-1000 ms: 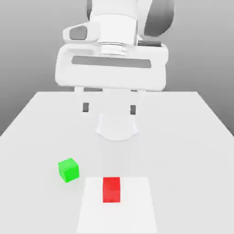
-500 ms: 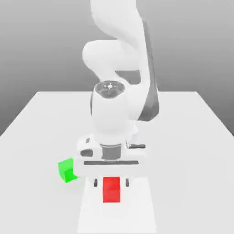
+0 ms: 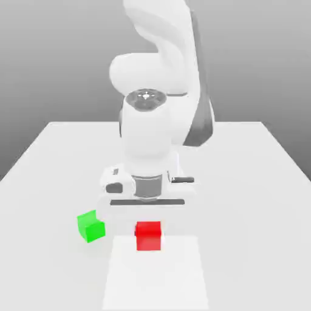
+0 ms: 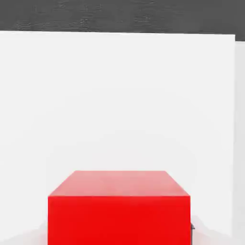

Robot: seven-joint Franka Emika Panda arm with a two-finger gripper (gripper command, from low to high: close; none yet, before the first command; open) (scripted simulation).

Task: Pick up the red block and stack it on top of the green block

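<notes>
Centrally in the exterior view, the white counter (image 3: 255, 182) carried the white arm (image 3: 159, 103), which bent forward and down over a paler rectangular patch (image 3: 155, 276) at the counter's near edge. Its gripper (image 3: 148, 226) was pinching the red block (image 3: 148, 236), which hung in the air above the far part of that patch. The green block (image 3: 91, 226) sat on the counter near the red one, apart from it, toward the exterior view's left.

Exterior view faces the arm across the table (image 3: 255, 158); hand view looks down close.
</notes>
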